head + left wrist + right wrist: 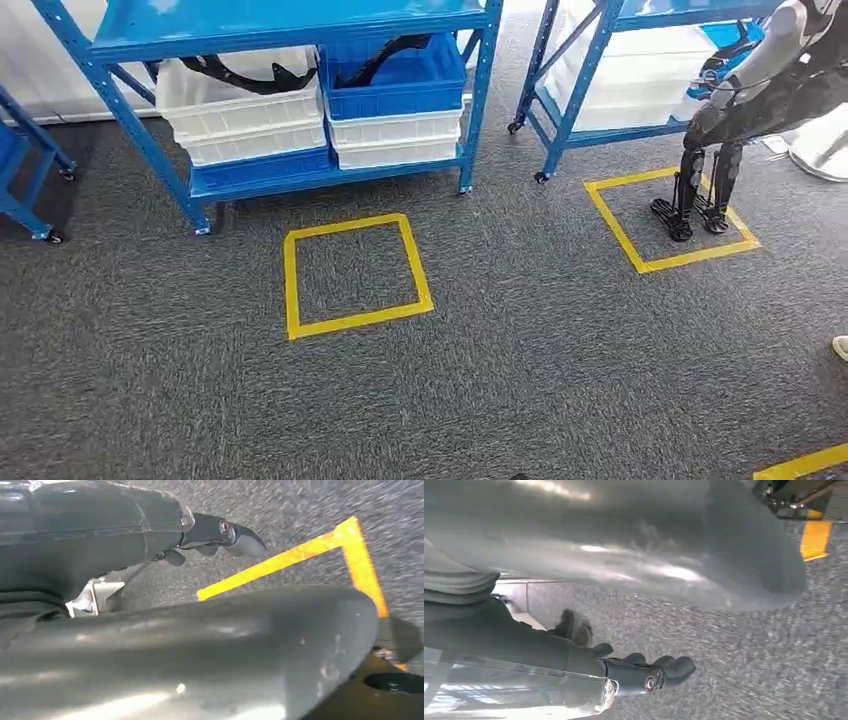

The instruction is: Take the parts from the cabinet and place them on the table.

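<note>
Two dark parts [245,75] lay in bins on my blue cabinet's [300,20] lower shelf, one in the white bin [240,120], one in the blue bin [400,85]. My left hand [215,535] and right hand [644,672] hung over the carpet [500,350], fingers [676,666] loosely apart, holding nothing.

A yellow tape square [356,275] lies on the grey carpet [520,360] ahead of me. To my right another robot [745,110] stands inside a second tape square [668,220], facing another blue rack [600,70].
</note>
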